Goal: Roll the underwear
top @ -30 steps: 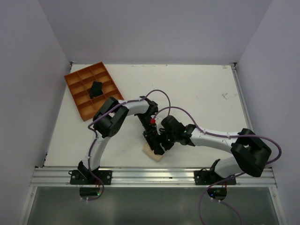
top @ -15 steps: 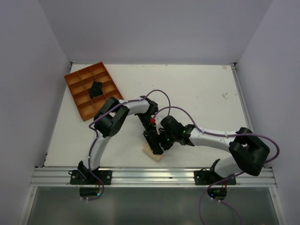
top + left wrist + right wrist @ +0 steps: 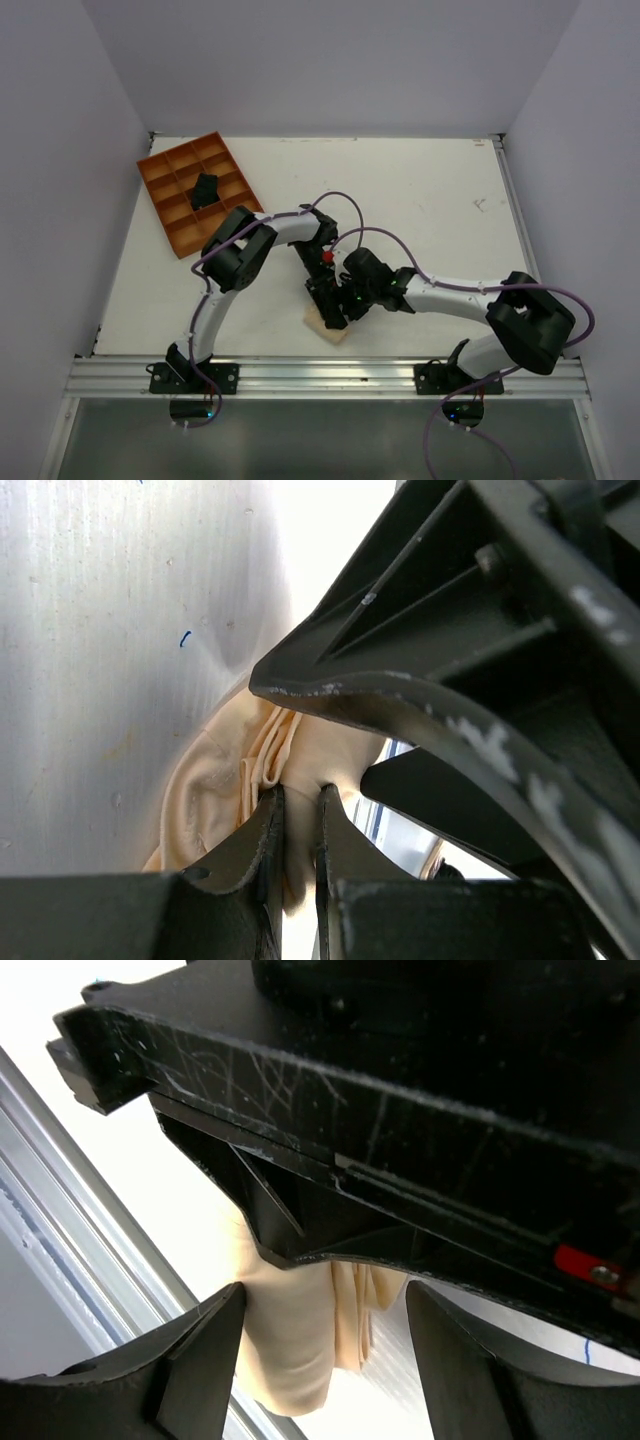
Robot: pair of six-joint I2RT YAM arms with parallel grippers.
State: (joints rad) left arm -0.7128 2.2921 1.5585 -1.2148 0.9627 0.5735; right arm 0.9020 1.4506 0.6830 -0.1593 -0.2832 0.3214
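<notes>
The soft, wrinkled peach cloth underwear (image 3: 328, 329) lies at the near edge of the white tabletop (image 3: 420, 200). The left gripper (image 3: 298, 800) pinches a fold of it. The right gripper (image 3: 325, 1300) has its fingers wide apart around the cloth.

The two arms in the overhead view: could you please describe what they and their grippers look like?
Both the left arm and right arm have white links between bulky black joints, each trailed by a looping purple cable. The left gripper and right gripper are black with scratched fingers. A small red mark sits near the left wrist.
</notes>
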